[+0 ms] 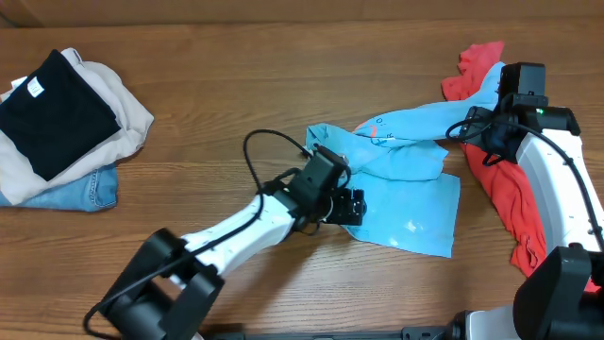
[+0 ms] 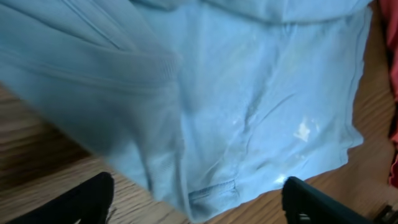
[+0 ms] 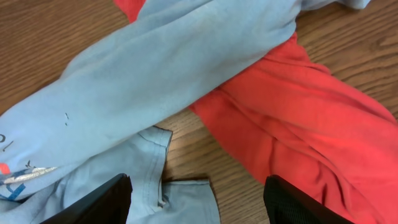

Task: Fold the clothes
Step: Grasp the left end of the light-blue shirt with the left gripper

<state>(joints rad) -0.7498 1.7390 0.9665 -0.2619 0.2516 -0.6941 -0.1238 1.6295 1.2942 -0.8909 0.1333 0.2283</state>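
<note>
Blue T-shirt (image 1: 406,179) lay on desk (image 1: 236,94), overlapping red T-shirt (image 1: 510,203). Left hand (image 2: 199,199) and right hand (image 3: 196,186) stood wide above it, empty.

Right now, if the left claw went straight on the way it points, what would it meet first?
Most likely the sky-blue T-shirt: its hem lies just ahead of the open left claw in the wrist view, though depth is unclear.
</note>
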